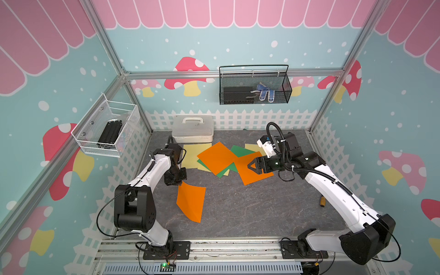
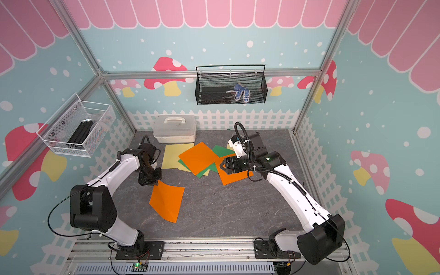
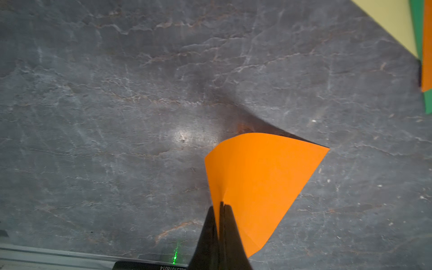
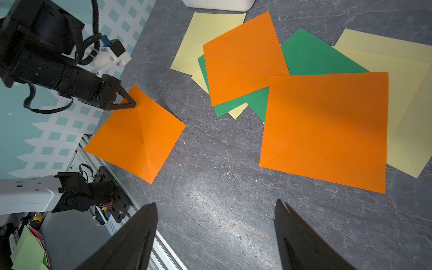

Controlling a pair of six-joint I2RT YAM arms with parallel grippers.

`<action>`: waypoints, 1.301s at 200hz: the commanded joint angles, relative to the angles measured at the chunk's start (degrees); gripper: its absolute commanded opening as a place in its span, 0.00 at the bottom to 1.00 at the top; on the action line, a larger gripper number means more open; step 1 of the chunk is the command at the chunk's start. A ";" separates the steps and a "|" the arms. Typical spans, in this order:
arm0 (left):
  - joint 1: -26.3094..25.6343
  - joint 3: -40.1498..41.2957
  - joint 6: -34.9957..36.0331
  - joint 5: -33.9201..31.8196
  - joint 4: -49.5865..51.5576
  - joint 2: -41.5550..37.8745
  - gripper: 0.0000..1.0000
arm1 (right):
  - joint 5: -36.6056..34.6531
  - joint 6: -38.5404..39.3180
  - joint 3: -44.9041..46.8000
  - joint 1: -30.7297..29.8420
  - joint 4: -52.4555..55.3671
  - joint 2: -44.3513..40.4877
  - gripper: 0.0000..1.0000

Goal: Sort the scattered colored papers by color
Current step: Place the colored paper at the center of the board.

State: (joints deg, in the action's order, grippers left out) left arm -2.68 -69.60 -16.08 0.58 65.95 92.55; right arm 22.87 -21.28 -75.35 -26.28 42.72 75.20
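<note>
- The only writing I find is a row of upside-down digits on a black plate (image 3: pixel 140 266) behind my left pincer. The frame edge cuts it off, so I cannot read it whole. The papers are plain.
- 1 white wire basket (image 1: pixel 107 128) hangs on the side wall, outward of my left pincer, with black parts inside.
- My left pincer (image 3: pixel 222 207) is clamped tight on 1 corner of the held orange sheet (image 1: pixel 190 202), which curves away from the tips, well apart from the other papers.
- 1 white lidded box (image 1: pixel 192 129) stands at the back wall, beyond my left pincer.
- Between my 2 pincers the other papers overlap. A top orange sheet (image 1: pixel 217 158) and a second orange sheet (image 1: pixel 252 173) make 3 orange in all.
- Green paper (image 1: pixel 240 151) shows in 2 places, and yellow paper (image 1: pixel 190 157) in at least 3 sheets. The overlap hides the exact counts.
- My right pincer (image 4: pixel 215 208) has its jaws wide apart with nothing between them, above the second orange sheet's near edge.
- 1 black mesh basket (image 1: pixel 254 85) hangs on the rear wall, beyond my right pincer.
- 1 small brown object (image 1: pixel 322 202) lies partly beneath my right forearm.
- The table (image 1: pixel 238 214) is dark grey and veined like stone. The walls are teal with pink scallops, red mushrooms and a white fence, in an aluminium frame.
</note>
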 commanded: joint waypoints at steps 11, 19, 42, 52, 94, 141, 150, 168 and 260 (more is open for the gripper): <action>2.00 1.74 0.21 -2.46 -1.04 1.29 0.00 | 1.97 -1.06 1.93 0.18 -1.94 -1.07 0.82; 2.56 1.93 0.00 -2.50 -1.34 1.76 0.00 | 2.23 -1.16 2.20 0.18 -2.18 -0.98 0.82; 3.85 2.43 -0.76 -2.88 -2.69 2.67 0.00 | 3.09 -1.35 2.70 0.18 -2.96 -0.59 0.82; 4.10 2.84 -1.35 -2.70 -3.71 2.63 0.00 | 3.24 -1.45 2.97 0.18 -3.13 -0.38 0.82; 4.57 4.22 -3.34 -2.93 -6.99 3.59 0.00 | 4.68 -1.75 4.11 0.18 -4.25 0.71 0.81; 4.56 4.20 -4.06 -5.95 -7.94 3.97 0.00 | 4.72 -1.57 4.73 0.18 -4.75 1.88 0.81; 4.69 4.18 -4.31 -6.74 -8.07 4.04 0.00 | 4.72 -1.59 4.83 0.18 -4.81 2.15 0.81; 4.75 4.38 -4.15 -6.09 -8.66 4.40 0.00 | 4.66 -1.57 4.69 0.22 -4.75 2.67 0.81; 4.78 0.35 -1.12 -7.32 -7.76 8.32 0.00 | 4.17 -1.20 4.51 0.19 -4.23 3.42 0.82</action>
State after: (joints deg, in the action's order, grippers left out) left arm 1.76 -66.67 -18.79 -5.02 57.91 99.59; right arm 26.65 -22.59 -71.35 -26.28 38.89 77.93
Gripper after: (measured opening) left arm 0.047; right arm 0.814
